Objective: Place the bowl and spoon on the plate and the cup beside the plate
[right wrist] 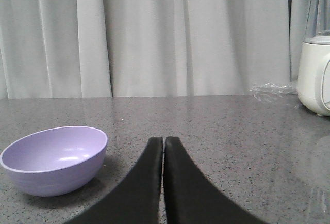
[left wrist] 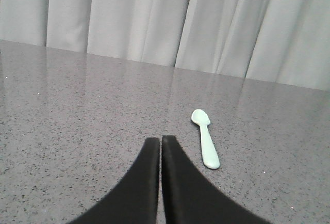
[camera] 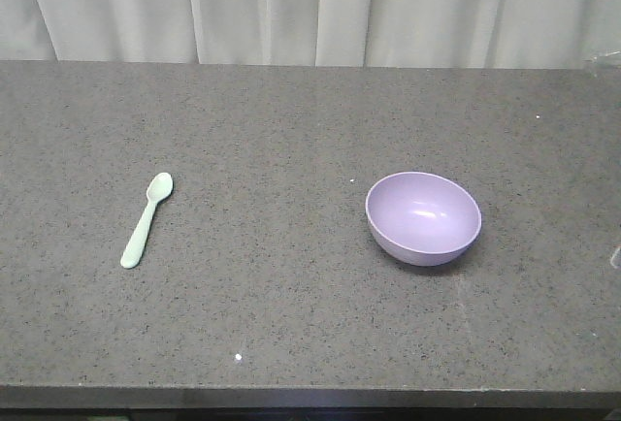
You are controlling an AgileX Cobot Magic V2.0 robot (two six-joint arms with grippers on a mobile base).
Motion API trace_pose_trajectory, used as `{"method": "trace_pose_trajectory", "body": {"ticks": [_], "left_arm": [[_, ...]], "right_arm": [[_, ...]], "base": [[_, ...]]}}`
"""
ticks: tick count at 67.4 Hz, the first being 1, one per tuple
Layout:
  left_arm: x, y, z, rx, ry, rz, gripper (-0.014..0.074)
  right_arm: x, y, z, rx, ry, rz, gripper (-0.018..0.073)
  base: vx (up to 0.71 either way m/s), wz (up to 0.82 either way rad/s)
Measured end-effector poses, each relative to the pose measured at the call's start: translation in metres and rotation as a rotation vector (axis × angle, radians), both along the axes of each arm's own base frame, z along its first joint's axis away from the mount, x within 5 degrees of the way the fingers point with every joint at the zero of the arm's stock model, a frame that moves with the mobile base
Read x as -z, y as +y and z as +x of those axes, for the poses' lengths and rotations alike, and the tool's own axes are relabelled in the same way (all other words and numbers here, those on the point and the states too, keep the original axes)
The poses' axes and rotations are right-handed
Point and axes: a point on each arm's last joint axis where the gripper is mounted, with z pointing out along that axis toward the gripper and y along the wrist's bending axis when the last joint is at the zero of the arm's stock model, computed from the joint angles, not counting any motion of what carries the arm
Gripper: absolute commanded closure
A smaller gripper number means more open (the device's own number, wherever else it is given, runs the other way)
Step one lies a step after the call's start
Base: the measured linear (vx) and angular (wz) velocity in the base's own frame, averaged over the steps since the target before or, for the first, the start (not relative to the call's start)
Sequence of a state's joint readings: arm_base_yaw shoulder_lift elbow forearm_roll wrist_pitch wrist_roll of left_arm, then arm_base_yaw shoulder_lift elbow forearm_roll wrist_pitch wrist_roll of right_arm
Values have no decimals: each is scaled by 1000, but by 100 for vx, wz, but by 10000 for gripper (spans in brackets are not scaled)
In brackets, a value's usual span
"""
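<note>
Grey speckled stone is the counter in front of me, with a pale curtain behind it. The spoon lies flat on my left side, its scoop end toward the curtain and its handle toward the front edge. The bowl stands upright on my right side, well apart from the spoon. My left gripper has its 2 black fingers pressed together on nothing, with the spoon just ahead and to the right of the tips. My right gripper is likewise closed and empty, and the bowl sits near it on the left. A white appliance stands at the far right.
</note>
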State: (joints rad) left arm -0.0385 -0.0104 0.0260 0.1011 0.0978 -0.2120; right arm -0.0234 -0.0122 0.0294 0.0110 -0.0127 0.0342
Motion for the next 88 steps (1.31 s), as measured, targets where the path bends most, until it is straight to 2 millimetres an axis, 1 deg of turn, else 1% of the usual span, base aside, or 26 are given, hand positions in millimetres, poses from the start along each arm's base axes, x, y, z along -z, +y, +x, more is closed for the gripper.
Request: {"method": "trace_pose_trajectory", "body": {"ticks": [88], "left_arm": [[0, 0, 0, 0, 0, 0, 602]], "right_arm": [[0, 0, 0, 0, 0, 5, 564]], "base": [[0, 0]]}}
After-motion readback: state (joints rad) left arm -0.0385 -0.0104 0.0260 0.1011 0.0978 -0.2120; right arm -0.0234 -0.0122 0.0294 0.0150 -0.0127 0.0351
